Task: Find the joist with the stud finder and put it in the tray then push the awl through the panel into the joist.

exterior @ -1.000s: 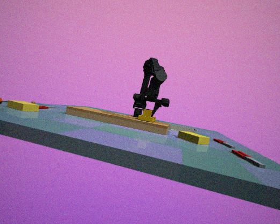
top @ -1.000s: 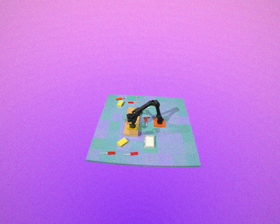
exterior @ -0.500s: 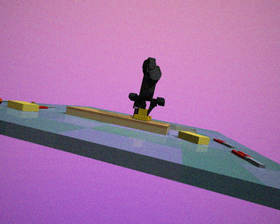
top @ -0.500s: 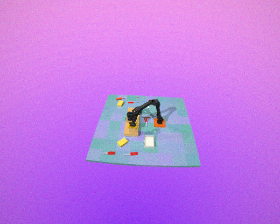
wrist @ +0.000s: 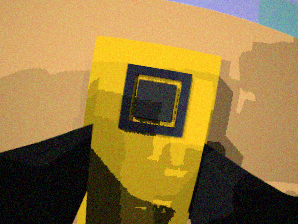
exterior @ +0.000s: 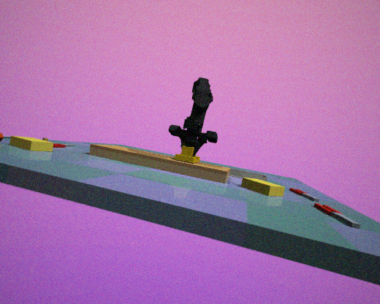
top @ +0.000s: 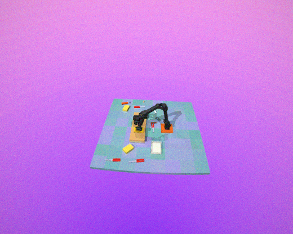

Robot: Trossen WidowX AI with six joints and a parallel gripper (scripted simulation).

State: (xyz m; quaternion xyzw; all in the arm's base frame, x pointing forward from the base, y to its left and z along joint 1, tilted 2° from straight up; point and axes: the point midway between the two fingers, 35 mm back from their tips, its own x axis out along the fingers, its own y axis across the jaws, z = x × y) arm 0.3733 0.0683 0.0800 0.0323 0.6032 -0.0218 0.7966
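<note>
The wooden floor panel (top: 137, 138) (exterior: 207, 173) (wrist: 45, 45) lies flat on the table. My gripper (top: 139, 128) (exterior: 189, 148) (wrist: 145, 136) is shut on the yellow stud finder (top: 138, 130) (exterior: 187, 158) (wrist: 110, 52), which sits upright at or just above the panel top, towards the tray end. Its square display (wrist: 156, 100) is dark. The white tray (top: 151, 148) stands beyond the panel's end. Several red-handled tools and an orange-handled tool (top: 124, 103) lie about; I cannot tell for certain which is the awl. No joist shows.
Yellow blocks (top: 125, 108) (top: 128, 148) (exterior: 31, 143) (exterior: 263, 186) lie near both ends of the panel. A red tool (top: 152, 128) lies between the panel and the orange base plate (top: 171, 130). Two red-handled tools (top: 116, 160) (top: 140, 160) lie near the front edge, another (top: 137, 107) at the back.
</note>
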